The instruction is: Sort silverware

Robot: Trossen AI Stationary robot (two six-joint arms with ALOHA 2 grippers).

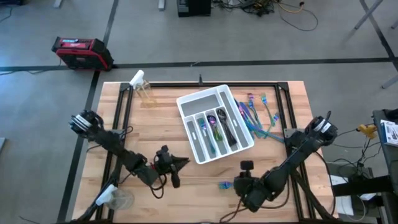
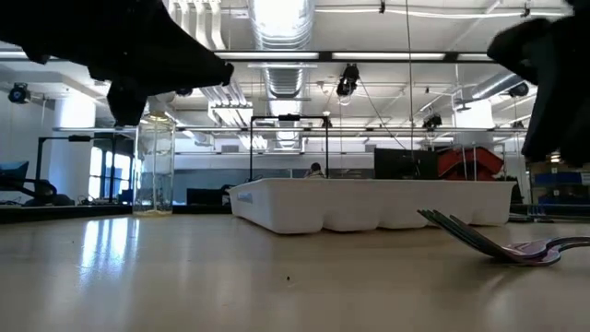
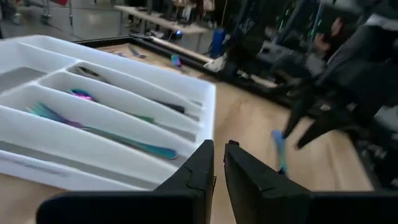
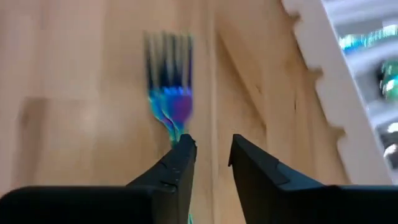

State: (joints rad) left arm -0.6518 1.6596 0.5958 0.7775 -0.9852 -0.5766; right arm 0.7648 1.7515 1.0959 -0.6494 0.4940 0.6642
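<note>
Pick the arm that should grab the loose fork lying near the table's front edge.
Right. The right gripper hovers just beside the fork, fingers open. The left gripper sits farther off, beside the white tray, fingers nearly closed.

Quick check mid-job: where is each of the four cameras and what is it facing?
High: overhead, straight down on the table; both arms show, white tray in the middle.
Low: at tabletop height, looking across at the tray; a fork lies close, dark arm parts hang above.
Left wrist: past the left gripper, fingers nearly together, at the tray.
Right wrist: past the open right gripper, down at the fork.
Shared: the low and right wrist views both show the fork; the tray is in all four.
</note>
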